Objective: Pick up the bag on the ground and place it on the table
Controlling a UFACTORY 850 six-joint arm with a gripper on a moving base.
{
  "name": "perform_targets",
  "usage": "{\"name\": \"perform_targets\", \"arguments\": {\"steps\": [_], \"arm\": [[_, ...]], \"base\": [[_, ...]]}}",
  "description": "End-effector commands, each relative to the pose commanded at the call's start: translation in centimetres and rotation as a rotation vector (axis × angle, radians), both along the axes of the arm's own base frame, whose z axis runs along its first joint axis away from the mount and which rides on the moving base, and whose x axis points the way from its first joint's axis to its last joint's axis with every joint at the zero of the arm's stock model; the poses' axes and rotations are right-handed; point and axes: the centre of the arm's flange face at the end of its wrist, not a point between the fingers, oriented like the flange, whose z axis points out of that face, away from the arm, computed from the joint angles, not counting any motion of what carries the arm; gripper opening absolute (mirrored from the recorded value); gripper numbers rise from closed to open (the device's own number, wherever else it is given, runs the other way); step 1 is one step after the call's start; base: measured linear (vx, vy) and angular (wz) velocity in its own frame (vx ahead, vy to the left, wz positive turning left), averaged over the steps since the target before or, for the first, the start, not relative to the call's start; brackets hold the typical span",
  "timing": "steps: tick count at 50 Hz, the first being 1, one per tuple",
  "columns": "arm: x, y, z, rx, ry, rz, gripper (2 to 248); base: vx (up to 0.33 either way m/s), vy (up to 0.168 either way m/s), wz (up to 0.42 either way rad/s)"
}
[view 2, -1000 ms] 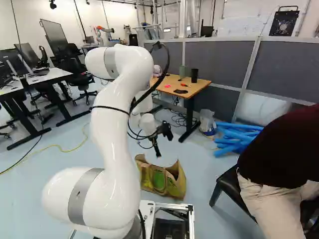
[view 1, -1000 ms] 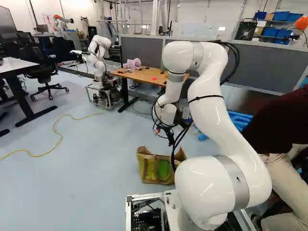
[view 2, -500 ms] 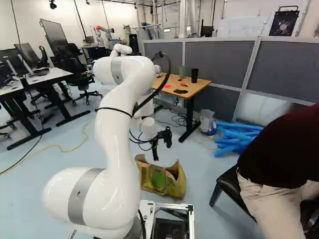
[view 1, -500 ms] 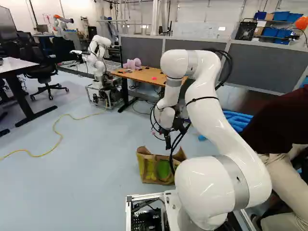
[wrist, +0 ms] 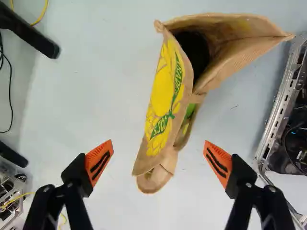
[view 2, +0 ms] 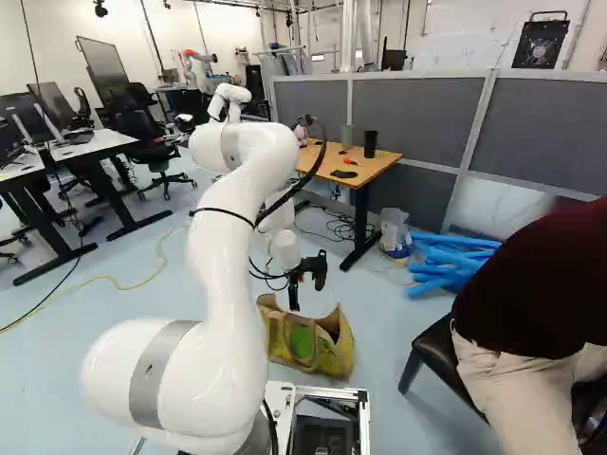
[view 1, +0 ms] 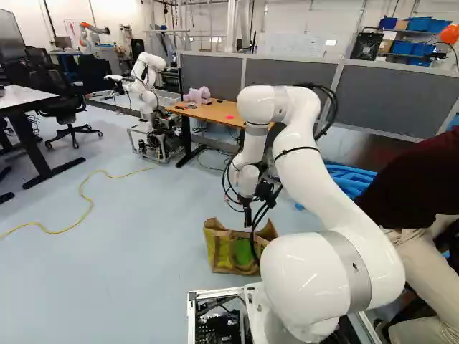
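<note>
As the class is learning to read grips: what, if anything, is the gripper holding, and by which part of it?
Nothing is held: the gripper has its fingers wide apart, and the bag sits on the floor below, touched by neither.

The pale floor (view 1: 129,251) carries the bag (view 1: 221,252), open at the top, a winding yellow cable (view 1: 50,231) well apart from it, and, at the right of the right base view, blue tubes (view 2: 434,268) heaped beside a clear container (view 2: 392,227). On the wooden desk (view 2: 377,169) are a lilac plush toy (view 1: 197,95), a black cup (view 2: 370,144), a flat dark item (view 2: 343,174) and a small pink piece (view 2: 319,163).
</note>
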Motion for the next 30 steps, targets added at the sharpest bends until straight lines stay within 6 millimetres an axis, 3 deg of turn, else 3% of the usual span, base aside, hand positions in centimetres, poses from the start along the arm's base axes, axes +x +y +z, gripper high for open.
{"name": "perform_targets", "arguments": {"steps": [30], "arm": [[0.5,0.0,-4.5,0.000,0.026,0.000,247]], "base": [[0.000,0.000,0.000]]}}
